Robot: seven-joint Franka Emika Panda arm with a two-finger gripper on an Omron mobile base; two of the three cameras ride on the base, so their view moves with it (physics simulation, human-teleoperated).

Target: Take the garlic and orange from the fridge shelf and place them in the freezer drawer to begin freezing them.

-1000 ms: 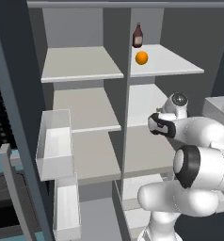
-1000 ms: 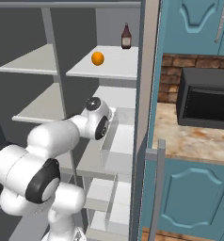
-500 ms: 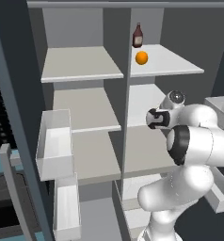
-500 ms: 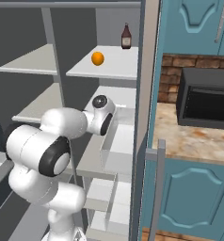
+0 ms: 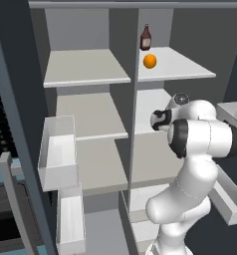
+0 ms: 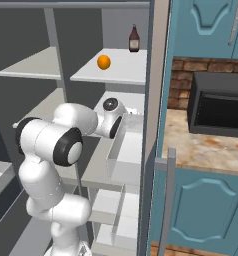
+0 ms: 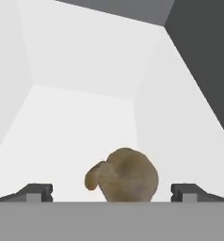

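Observation:
The garlic [image 7: 125, 175], a lumpy brown bulb, lies on the pale floor of the freezer drawer [image 7: 81, 113], between my gripper's [image 7: 111, 192] wide-apart finger tips [image 7: 38, 192] and touching neither. The gripper is open. My hand [image 6: 111, 117] hangs over the drawer [image 6: 125, 150], which stands pulled out at the fridge's right side. The orange [image 5: 150, 61] [image 6: 104, 62] rests on the off-white fridge shelf [image 5: 182, 67] [image 6: 123, 72] above the arm, a little in front of the dark brown bottle [image 5: 146, 38] [image 6: 134, 39].
Wider beige-grey shelves [image 5: 85, 69] fill the left column. Clear door bins [image 5: 58, 149] hang on the open door at the left. Smaller white drawers [image 6: 108, 205] sit below. A counter [image 6: 211, 150] and a dark microwave [image 6: 218, 102] stand to the right of the fridge wall.
My arm's elbow and upper links have swung up and closer to the fridge, while the hand stayed over the drawer. The orange and the bottle have not moved.

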